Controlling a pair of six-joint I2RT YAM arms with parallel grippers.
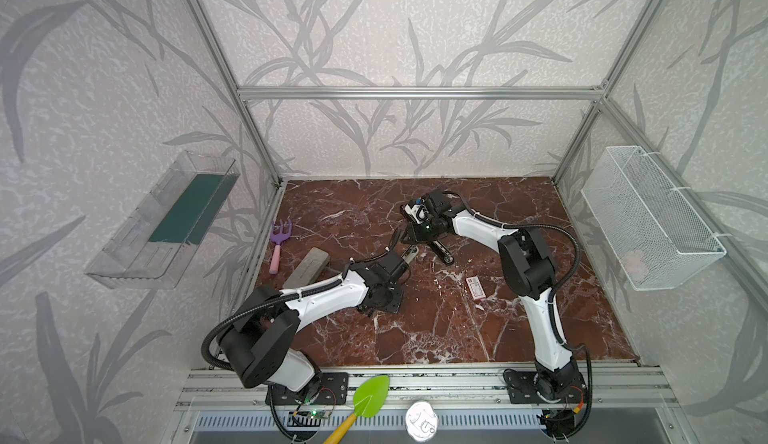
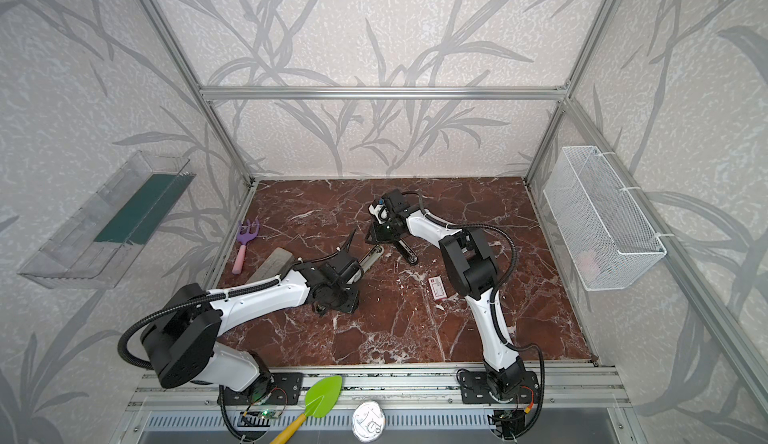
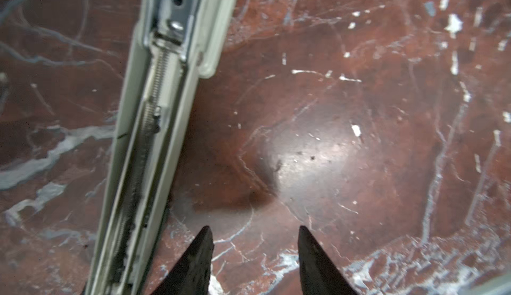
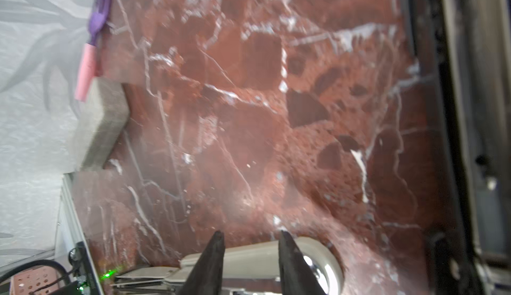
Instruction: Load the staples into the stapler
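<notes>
White staples box [image 1: 476, 287] on marble [image 1: 415, 329], apart from right tool [image 4: 250, 234]

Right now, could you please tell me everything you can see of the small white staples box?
The staples box is a small, flat white rectangle, seemingly cardboard, with a red mark near its far end. In both top views it lies flat on the red marble table, right of centre, near the right arm. Nothing touches it; its contents are hidden.

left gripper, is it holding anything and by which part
Nothing. The left gripper is open over the table; the stapler lies beside it, not between its jaws.
</notes>
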